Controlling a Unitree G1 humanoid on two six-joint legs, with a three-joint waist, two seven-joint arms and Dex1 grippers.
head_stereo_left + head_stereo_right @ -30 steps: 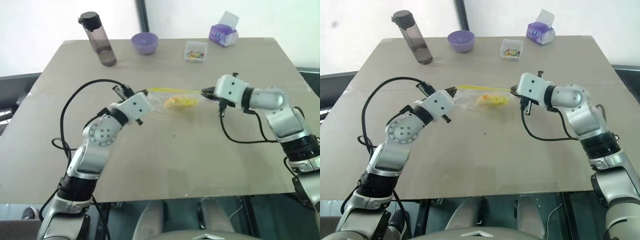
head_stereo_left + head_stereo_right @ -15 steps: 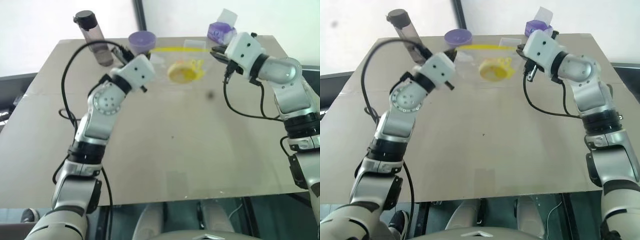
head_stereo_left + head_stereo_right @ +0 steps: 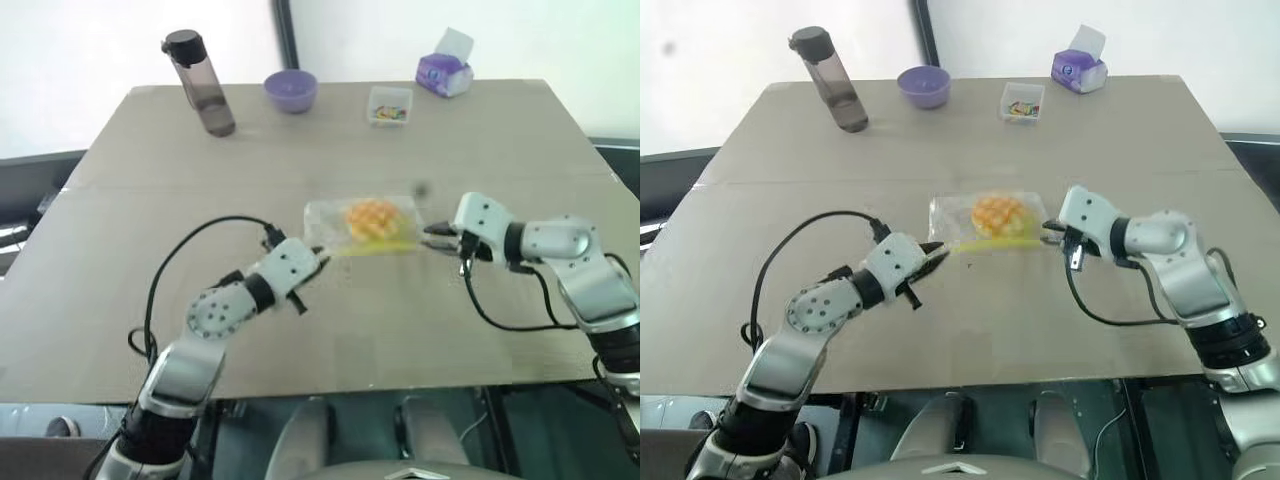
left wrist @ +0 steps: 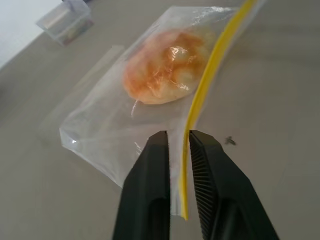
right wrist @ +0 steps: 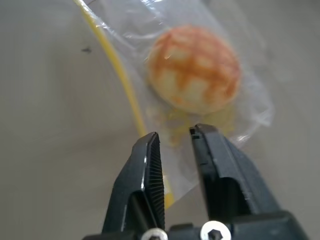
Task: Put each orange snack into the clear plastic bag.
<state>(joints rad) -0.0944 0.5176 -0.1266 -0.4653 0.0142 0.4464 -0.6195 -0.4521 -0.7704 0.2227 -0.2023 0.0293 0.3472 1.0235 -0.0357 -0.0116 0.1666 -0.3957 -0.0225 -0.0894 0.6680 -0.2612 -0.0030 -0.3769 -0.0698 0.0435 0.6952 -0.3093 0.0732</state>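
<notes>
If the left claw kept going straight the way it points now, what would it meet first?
The clear plastic bag with its yellow strip: the left claw, fingers slightly apart, already straddles its edge. Beyond lies the round orange snack inside it.

A round orange-yellow snack with a criss-cross grid pattern [image 3: 998,213] lies inside a clear crinkly plastic zip bag [image 3: 952,214]. The bag rests flat near the middle of the grey-brown surface [image 3: 970,320]. Its yellow zip strip [image 3: 996,245] runs along the near edge, and a pale yellow patch shows beneath the snack.
</notes>
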